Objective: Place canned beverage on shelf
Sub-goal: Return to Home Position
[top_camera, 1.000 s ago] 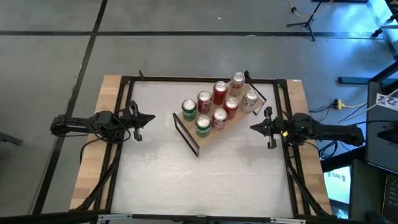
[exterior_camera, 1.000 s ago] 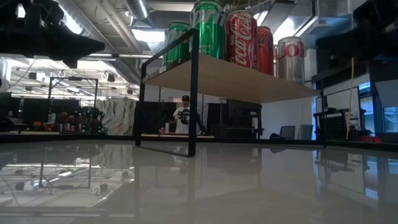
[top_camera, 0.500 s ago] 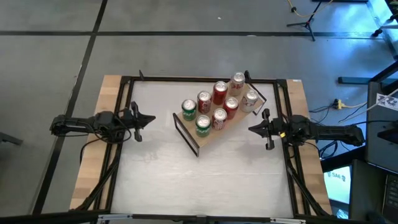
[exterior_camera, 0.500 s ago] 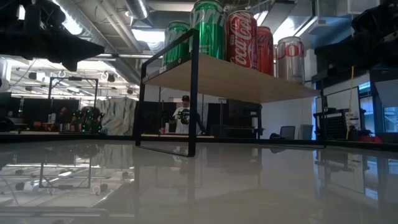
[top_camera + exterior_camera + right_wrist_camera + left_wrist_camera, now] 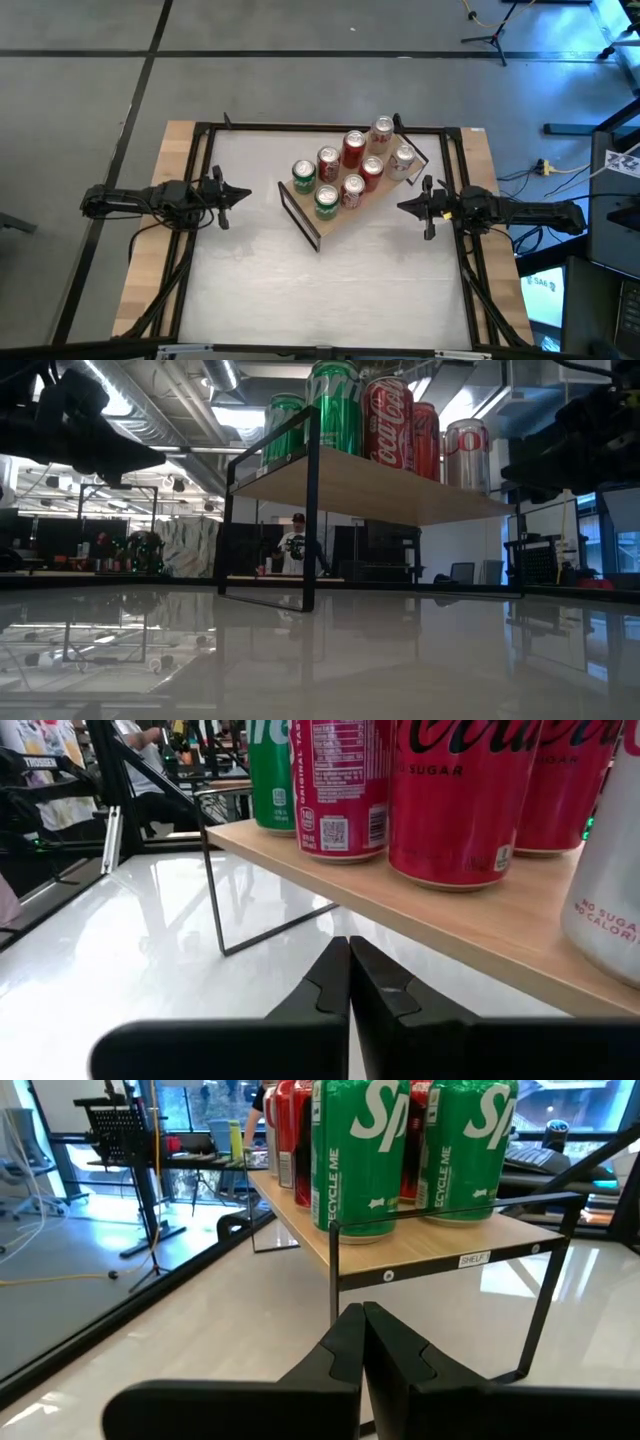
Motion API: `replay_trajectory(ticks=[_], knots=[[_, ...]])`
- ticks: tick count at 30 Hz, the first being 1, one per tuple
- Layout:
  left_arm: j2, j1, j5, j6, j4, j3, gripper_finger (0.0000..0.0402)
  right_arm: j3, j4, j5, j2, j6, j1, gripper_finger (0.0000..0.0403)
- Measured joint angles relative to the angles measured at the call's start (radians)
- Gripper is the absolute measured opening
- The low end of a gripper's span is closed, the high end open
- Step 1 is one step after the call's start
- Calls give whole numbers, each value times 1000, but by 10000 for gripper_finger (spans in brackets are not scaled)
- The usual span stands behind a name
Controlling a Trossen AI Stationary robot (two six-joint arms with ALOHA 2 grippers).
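shelf [image 5: 335, 222] full of cans, both grippers empty

the white table [image 5: 300, 290] carries the shelf at a slant near its far middle. the left gripper [image 5: 243, 192] hangs over the table well apart from the shelf's left end, its fingers pressed together on nothing. the right gripper [image 5: 402, 206] hangs near the shelf's right end, its fingers likewise together and empty. eight upright cans stand on the plank in two rows: green cans [image 5: 304, 176], red-and-white cans [image 5: 328, 162], red cans [image 5: 354, 148] and silver cans [image 5: 383, 128].

Both arms stretch out level, pointing inward at each other. The left gripper [image 5: 243, 193] is at the left side, its fingers [image 5: 343, 1348] pressed together. The right gripper [image 5: 402, 207] is at the right side, fingers [image 5: 334, 972] likewise closed.
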Motion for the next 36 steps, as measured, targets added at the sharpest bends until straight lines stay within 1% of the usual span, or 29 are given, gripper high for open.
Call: replay_trajectory(ticks=[5, 9, 36], knots=[[0, 0, 0, 13, 0, 0, 0, 1, -5, -2, 2, 0, 0, 5], [0, 0, 0, 54, -1, 0, 0, 1, -7, -2, 2, -1, 0, 5], [0, 0, -1, 53, 1, 0, 0, 1, -12, -2, 2, -1, 0, 5]])
